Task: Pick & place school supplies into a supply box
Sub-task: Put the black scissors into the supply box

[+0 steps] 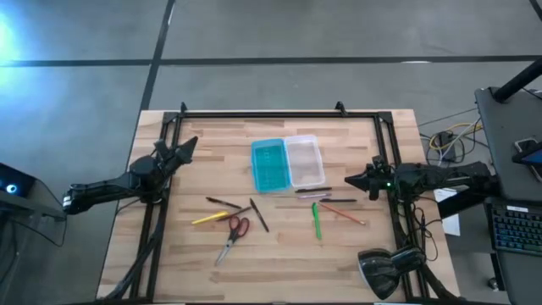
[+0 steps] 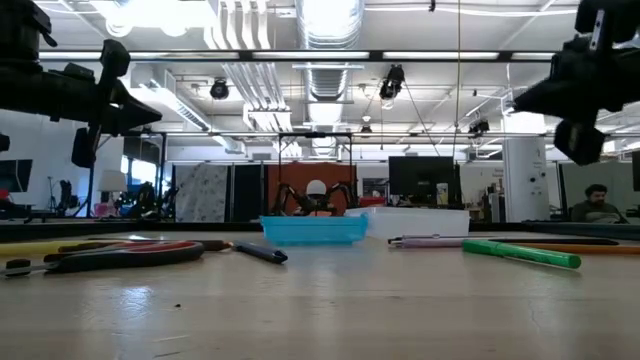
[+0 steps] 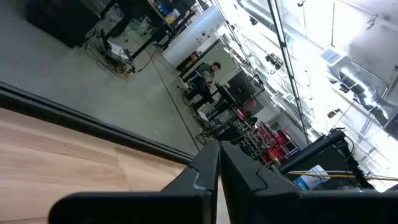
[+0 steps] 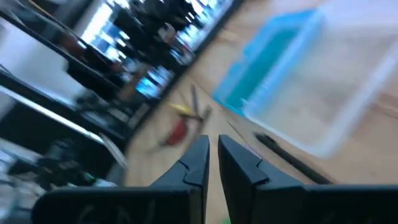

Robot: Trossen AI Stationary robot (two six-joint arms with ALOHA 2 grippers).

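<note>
supply box: turquoise half plus clear half, open, near tabletop's far edge
left gripper: fingers together, empty
right gripper: fingers nearly together, empty

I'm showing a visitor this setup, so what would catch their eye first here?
Probably the supply box, lying open mid-table, one half turquoise, the other clear. Next, the loose supplies on the wood in front of it: red-handled scissors, a yellow pencil and a green marker. The left claw and right claw, both shut and empty, flank the table.

one supply box — one scissors, one green marker, one yellow pencil.
</note>
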